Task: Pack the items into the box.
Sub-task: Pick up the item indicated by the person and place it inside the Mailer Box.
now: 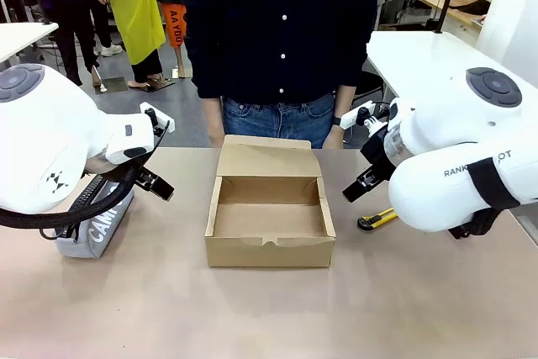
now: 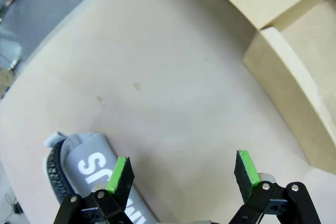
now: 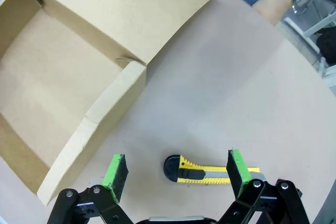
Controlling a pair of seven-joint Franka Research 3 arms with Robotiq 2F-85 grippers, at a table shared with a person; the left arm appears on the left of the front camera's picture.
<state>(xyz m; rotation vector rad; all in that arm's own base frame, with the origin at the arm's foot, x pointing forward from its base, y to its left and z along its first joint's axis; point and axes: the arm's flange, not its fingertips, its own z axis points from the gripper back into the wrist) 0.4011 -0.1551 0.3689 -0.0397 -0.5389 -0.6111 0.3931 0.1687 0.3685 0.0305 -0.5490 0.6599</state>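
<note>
Well, my left gripper [image 2: 182,162] hangs spread, nothing between its green pads, over the grey-blue pouch [image 2: 89,174]. In the front view's lower left the pouch's white letters read "CAM", the rest hidden behind my arm. My right gripper [image 3: 176,160] is spread too, above the yellow-and-black utility knife [image 3: 210,170] at right centre. The cardboard box [image 1: 269,250] sits open mid-frame on the pale beige table [image 1: 252,317]. My right arm's print reads "RANK" and "OT". Beyond a person [image 1: 282,31] in a dark buttoned shirt are a white table [image 1: 420,60], grey floor [image 1: 181,102] and an orange sign [image 1: 175,24] lettered "AA YOO".
</note>
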